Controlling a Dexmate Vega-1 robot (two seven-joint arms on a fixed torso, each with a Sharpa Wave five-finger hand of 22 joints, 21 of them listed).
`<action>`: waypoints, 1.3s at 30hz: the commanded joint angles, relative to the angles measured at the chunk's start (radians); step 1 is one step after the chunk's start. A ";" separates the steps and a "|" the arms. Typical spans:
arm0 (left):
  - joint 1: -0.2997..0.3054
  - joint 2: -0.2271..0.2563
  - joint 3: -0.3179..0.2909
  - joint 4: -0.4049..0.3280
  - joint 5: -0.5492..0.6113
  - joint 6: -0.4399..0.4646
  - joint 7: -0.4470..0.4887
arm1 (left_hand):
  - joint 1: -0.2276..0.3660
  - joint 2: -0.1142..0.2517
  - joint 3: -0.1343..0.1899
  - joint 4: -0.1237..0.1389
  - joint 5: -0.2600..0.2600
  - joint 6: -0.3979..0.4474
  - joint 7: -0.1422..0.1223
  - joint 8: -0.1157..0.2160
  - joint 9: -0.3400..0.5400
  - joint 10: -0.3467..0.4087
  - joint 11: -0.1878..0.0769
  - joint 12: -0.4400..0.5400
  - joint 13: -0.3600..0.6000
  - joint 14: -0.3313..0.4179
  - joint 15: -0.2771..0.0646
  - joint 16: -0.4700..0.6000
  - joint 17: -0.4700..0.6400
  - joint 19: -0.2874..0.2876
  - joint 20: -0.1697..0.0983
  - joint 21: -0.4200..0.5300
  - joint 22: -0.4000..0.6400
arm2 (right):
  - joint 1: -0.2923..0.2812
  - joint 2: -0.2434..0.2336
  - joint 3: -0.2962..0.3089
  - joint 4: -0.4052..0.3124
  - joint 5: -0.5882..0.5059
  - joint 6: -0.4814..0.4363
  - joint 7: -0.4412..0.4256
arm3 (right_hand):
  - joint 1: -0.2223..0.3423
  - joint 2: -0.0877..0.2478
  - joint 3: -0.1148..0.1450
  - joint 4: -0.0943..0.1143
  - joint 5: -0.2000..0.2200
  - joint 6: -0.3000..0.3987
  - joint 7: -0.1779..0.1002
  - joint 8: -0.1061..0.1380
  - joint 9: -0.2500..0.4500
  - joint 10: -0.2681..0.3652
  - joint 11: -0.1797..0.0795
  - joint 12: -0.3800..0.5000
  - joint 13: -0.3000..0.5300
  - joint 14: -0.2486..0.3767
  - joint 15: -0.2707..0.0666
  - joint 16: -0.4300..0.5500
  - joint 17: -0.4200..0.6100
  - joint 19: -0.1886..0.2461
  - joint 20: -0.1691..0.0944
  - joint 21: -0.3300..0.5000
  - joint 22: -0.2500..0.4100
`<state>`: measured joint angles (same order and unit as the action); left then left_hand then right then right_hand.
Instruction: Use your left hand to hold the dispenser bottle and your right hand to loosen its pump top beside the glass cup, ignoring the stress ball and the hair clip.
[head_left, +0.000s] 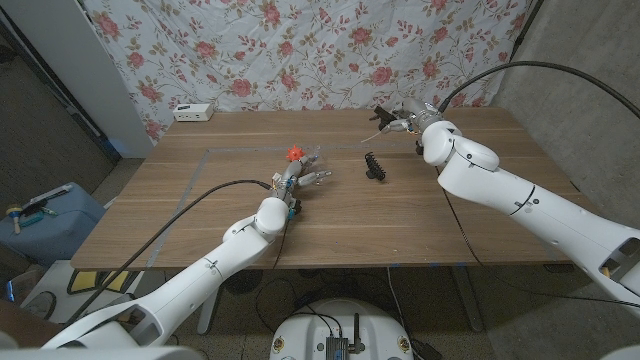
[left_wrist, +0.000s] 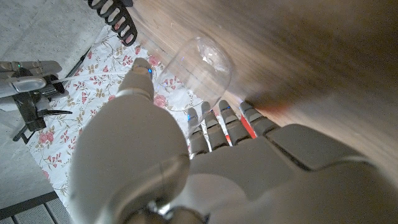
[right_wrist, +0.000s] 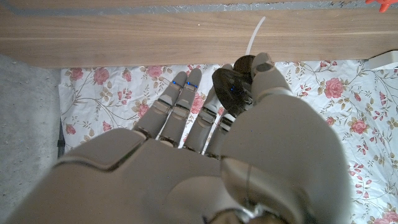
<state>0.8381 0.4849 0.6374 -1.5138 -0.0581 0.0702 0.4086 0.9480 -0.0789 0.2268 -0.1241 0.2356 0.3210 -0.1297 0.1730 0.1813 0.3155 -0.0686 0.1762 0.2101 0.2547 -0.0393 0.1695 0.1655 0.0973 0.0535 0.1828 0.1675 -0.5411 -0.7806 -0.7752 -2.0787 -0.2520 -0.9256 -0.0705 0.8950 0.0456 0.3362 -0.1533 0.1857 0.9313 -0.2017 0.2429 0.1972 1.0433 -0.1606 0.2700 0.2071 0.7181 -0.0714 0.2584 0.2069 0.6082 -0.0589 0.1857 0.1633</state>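
The loosening looked finished, in fact overshot: the right hand, raised well apart from the left hand, pinched the dark round pump top, whose thin white dip tube hung free. The left hand's thumb and fingers clasped a clear rounded vessel, probably the dispenser bottle, though bottle or glass cup I could not tell. Only release seemed left.

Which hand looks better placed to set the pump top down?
Right hand, probably: it already holds the dark pump top with its white tube. The left hand is at the clear container.
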 joint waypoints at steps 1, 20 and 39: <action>0.001 0.007 -0.002 -0.005 -0.018 0.002 -0.026 | -0.017 -0.001 -0.011 0.002 0.010 -0.020 0.007 0.000 0.000 -0.023 0.026 0.005 -0.005 -0.026 -0.006 -0.001 0.001 -0.014 0.006 -0.002 0.001 | -0.013 -0.004 0.009 -0.006 0.011 -0.002 -0.014 | 0.000 0.009 -0.003 0.002 0.005 0.107 0.027 0.002 0.002 0.006 0.000 -0.004 0.004 0.009 -0.148 -0.003 0.003 0.005 -0.018 0.003 0.003; 0.031 0.051 -0.036 -0.069 -0.079 0.002 -0.082 | -0.070 -0.012 -0.048 0.022 0.030 -0.100 0.037 -0.002 -0.002 -0.106 0.036 0.006 -0.016 -0.127 0.029 -0.005 0.002 -0.074 0.012 -0.007 0.002 | -0.037 0.006 0.019 0.031 0.017 0.020 -0.065 | 0.000 0.009 -0.007 0.002 0.005 0.105 0.025 -0.002 0.002 0.002 0.001 -0.008 0.004 0.010 -0.148 -0.005 0.004 0.005 -0.018 0.003 0.003; 0.046 0.104 -0.054 -0.136 -0.121 0.011 -0.147 | -0.097 -0.008 -0.064 0.034 0.042 -0.136 0.061 0.001 -0.003 -0.139 0.045 0.011 -0.019 -0.178 0.038 -0.002 0.002 -0.110 0.013 -0.007 0.002 | -0.083 0.041 0.046 0.091 0.034 0.056 -0.139 | 0.003 0.010 -0.008 0.000 0.005 0.101 0.022 -0.006 0.003 0.001 -0.002 -0.011 0.004 0.010 -0.150 -0.009 0.004 0.004 -0.019 0.002 0.003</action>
<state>0.8728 0.5616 0.5958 -1.6145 -0.1546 0.0830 0.2963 0.8620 -0.0903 0.1689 -0.0910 0.2735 0.1893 -0.0684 0.1730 0.1767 0.1827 -0.0266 0.1814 0.1906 0.0812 -0.0008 0.1696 0.1654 -0.0065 0.0642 0.1741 0.1669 -0.6030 -0.7589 -0.7424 -2.0185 -0.2287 -0.8817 -0.1775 0.8961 0.0497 0.3307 -0.1507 0.1835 0.9313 -0.2017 0.2342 0.1972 1.0431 -0.1606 0.2622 0.2068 0.7179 -0.0714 0.2508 0.2067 0.6080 -0.0587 0.1857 0.1634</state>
